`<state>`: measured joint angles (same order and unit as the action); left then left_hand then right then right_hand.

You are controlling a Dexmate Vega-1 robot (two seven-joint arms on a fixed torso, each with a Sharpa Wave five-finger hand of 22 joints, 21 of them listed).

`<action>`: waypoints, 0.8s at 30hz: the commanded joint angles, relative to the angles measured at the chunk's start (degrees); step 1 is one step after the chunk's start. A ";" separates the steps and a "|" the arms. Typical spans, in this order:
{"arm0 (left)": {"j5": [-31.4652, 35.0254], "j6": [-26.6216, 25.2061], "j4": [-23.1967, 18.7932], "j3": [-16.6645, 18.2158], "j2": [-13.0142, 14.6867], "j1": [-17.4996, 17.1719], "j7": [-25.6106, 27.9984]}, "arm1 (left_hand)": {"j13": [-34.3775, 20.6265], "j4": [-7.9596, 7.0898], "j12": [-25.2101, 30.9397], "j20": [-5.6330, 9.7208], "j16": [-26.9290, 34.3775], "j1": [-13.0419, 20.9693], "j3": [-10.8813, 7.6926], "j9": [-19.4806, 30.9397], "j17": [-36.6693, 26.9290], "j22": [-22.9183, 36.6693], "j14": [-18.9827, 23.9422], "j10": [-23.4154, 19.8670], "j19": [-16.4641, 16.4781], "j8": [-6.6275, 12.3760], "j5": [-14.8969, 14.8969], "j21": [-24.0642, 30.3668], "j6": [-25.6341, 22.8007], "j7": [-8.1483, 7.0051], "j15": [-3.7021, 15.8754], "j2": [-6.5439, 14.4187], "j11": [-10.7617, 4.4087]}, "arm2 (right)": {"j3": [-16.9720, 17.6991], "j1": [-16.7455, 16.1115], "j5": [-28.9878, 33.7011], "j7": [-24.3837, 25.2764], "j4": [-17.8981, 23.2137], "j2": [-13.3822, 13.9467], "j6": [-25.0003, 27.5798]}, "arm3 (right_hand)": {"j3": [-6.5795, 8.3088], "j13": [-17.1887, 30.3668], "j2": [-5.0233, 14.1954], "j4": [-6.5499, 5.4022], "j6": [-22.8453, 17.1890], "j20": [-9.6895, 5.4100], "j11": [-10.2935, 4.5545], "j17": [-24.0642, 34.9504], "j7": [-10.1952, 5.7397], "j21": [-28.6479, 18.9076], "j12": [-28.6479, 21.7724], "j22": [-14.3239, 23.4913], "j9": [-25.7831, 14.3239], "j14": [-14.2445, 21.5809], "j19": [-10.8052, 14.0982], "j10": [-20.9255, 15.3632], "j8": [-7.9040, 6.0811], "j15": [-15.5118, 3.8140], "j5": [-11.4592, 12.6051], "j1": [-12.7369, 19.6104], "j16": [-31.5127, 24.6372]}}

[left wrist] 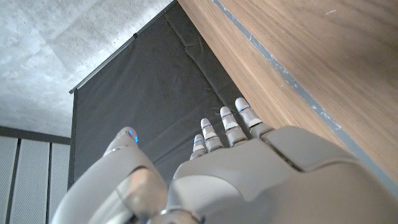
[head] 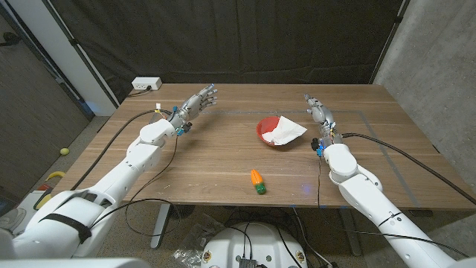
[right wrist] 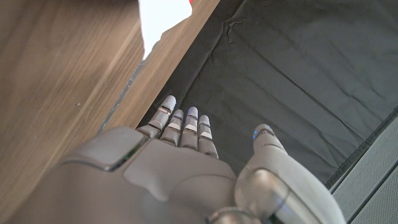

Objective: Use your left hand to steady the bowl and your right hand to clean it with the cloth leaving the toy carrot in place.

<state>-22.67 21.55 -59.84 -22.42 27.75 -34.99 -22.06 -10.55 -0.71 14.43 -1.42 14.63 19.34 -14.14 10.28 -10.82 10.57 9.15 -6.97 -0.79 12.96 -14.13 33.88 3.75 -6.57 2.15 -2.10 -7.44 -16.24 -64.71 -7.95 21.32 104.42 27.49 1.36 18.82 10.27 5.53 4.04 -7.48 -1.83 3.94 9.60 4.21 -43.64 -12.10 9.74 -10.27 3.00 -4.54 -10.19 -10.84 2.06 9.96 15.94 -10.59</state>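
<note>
Red bowl [head: 272, 132] holding white cloth [head: 286, 132], sitting just beside our right hand [head: 317, 112]; toy carrot [head: 257, 181] lying nearer us; left hand [head: 197, 101] well apart; we're keeping both hands outstretched, gripping nothing.

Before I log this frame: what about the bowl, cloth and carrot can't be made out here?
- Red bowl interior, head view: the white cloth covers most of it.
- Cloth, right wrist view: cut off by the picture's edge.
- Toy carrot, head view: too small to show detail.
</note>
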 commanded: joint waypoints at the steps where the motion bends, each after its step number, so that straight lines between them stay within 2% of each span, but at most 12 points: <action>1: 9.18 -3.91 -5.89 -3.85 2.17 1.59 6.32 | -0.32 1.35 0.64 0.21 1.22 2.19 -0.10 0.24 -0.47 0.21 4.30 -2.96 2.38 0.81 -0.09 0.29 -3.08 -0.05 2.57 -0.58 -0.21 | 0.53 -1.95 4.34 1.65 4.46 2.17 3.02 | 0.28 0.22 0.08 0.58 -0.89 0.07 0.02 0.16 -0.20 0.09 -0.32 0.17 -0.11 0.56 0.17 -0.57 -0.44 0.17 0.13 0.96 -0.01; 5: 12.42 -9.22 -11.56 -4.46 3.53 0.64 10.97 | -0.37 2.16 1.06 0.39 1.72 3.63 0.00 0.27 -0.62 0.23 7.04 -5.87 4.96 1.37 -0.03 0.96 -5.88 -0.25 3.56 -1.11 -0.27 | 0.77 -2.60 5.58 2.17 5.82 2.71 3.75 | 0.28 0.22 0.06 0.84 -1.02 -0.02 0.02 0.17 -0.28 0.25 -0.32 0.18 -0.12 0.60 0.31 -0.66 -0.43 0.09 0.12 1.24 -0.01; 7: 13.55 -11.74 -14.03 -4.57 3.93 0.21 13.04 | -0.41 3.00 1.38 0.47 2.52 5.06 0.26 0.28 -0.82 0.21 10.77 -9.10 7.50 2.29 0.14 1.53 -10.12 0.19 4.20 -1.84 -0.25 | 0.80 -2.89 6.43 2.32 6.45 3.18 4.04 | 0.28 0.22 0.06 0.91 -1.08 0.00 0.06 0.18 -0.28 0.29 -0.33 0.18 -0.12 0.68 0.35 -0.73 -0.43 0.16 0.12 1.31 -0.04; 11: 16.46 -16.16 -18.27 -5.70 5.08 0.61 14.91 | -0.44 4.07 1.72 1.24 3.64 6.76 0.63 0.27 -1.06 0.19 14.93 -13.36 11.41 2.70 0.19 2.56 -13.49 0.37 4.80 -2.92 -0.51 | 0.74 -3.43 8.55 2.75 8.29 4.20 5.87 | 0.27 0.22 0.05 1.16 -1.32 0.05 0.05 0.19 -0.27 0.47 -0.42 0.19 -0.13 0.85 0.50 -1.05 -0.45 0.15 0.10 1.56 -0.08; 18: 20.44 -18.53 -20.77 -8.43 6.15 2.85 13.65 | -0.46 5.39 1.12 2.31 3.86 9.17 0.38 0.29 -1.18 0.18 16.02 -14.40 13.31 2.92 -0.01 3.00 -15.43 -0.08 6.01 -3.40 -1.26 | 0.38 -3.76 11.35 2.66 9.94 5.51 8.01 | 0.21 0.22 0.04 1.36 -1.58 0.00 0.05 0.21 -0.28 0.70 -0.42 0.21 -0.14 0.88 0.56 -1.17 -0.47 0.17 0.08 1.76 -0.07; 24: 22.68 -20.83 -22.89 -9.38 6.38 3.49 14.04 | -0.52 7.61 0.61 3.06 3.80 12.31 1.09 0.30 -1.21 0.17 16.92 -16.34 15.04 3.45 -0.51 3.27 -18.55 0.14 6.77 -6.07 -1.48 | 0.33 -4.39 13.43 2.74 11.43 6.36 10.02 | 0.13 0.22 0.02 1.49 -1.72 0.07 -0.02 0.23 -0.37 0.91 -0.46 0.22 -0.15 0.98 0.56 -1.39 -0.45 0.20 0.06 1.86 -0.10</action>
<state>-5.28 5.91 -77.49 -29.26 32.89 -33.05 -9.34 -10.81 6.09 15.24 1.62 18.17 30.57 -13.17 10.27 -11.88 10.57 25.35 -22.38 13.14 15.93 -14.13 36.72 -13.36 -6.61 2.57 -7.28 -8.82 -15.69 -68.06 1.60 23.78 113.06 32.10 8.21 18.89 10.27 5.62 5.39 -8.88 -1.75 3.83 9.75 3.83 -42.98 -12.10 9.74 -10.27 3.31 -4.01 -10.95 -11.03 2.36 9.96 16.92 -10.60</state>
